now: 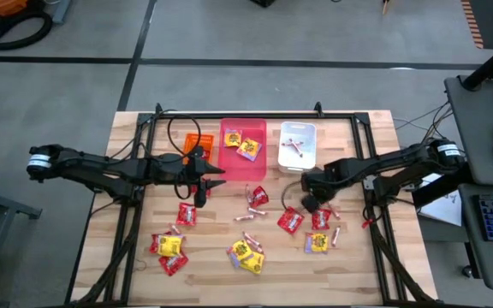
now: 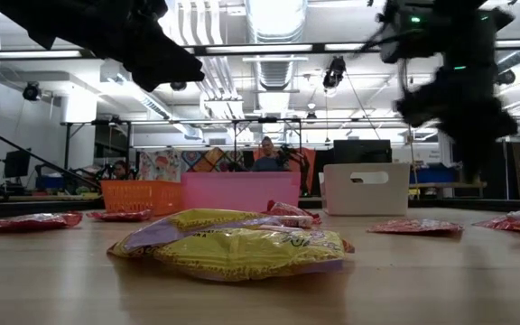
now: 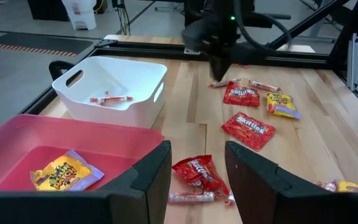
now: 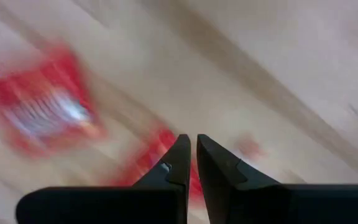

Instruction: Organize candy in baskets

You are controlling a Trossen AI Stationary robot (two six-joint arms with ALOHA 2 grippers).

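Three baskets stand in a row at the table's far side: orange, pink with two yellow packets, and white with red-and-white sticks. Candy lies loose on the wood nearer the front. My left gripper hangs open beside the pink basket's near left corner, nothing between its fingers; a red packet lies on the table beyond them. My right gripper points down, shut, above the table near two red packets. In the right wrist view its fingertips hold nothing.
Red packets, yellow packets and small sticks are scattered over the table's near half. A black frame rail runs around the table's edges. People sit in the room beyond the far edge.
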